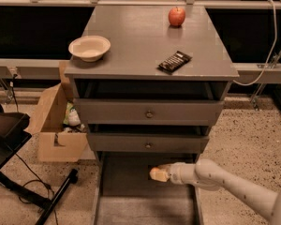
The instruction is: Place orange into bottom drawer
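Note:
The bottom drawer (pixel 126 184) of the grey cabinet is pulled open, a wide shallow grey tray near the floor. My gripper (pixel 160 174) reaches in from the right on a pale arm and is over the drawer, a little right of its middle. A small round pale-orange lump at its tip is the orange (pixel 154 175), and the gripper is shut on it. I cannot tell if the orange touches the drawer's floor.
The two upper drawers (pixel 149 112) are slightly open. On the cabinet top are a red apple (pixel 176 16), a white bowl (pixel 89 47) and a dark packet (pixel 174 61). A cardboard box (pixel 56 130) and a black stand (pixel 9 139) are on the floor at left.

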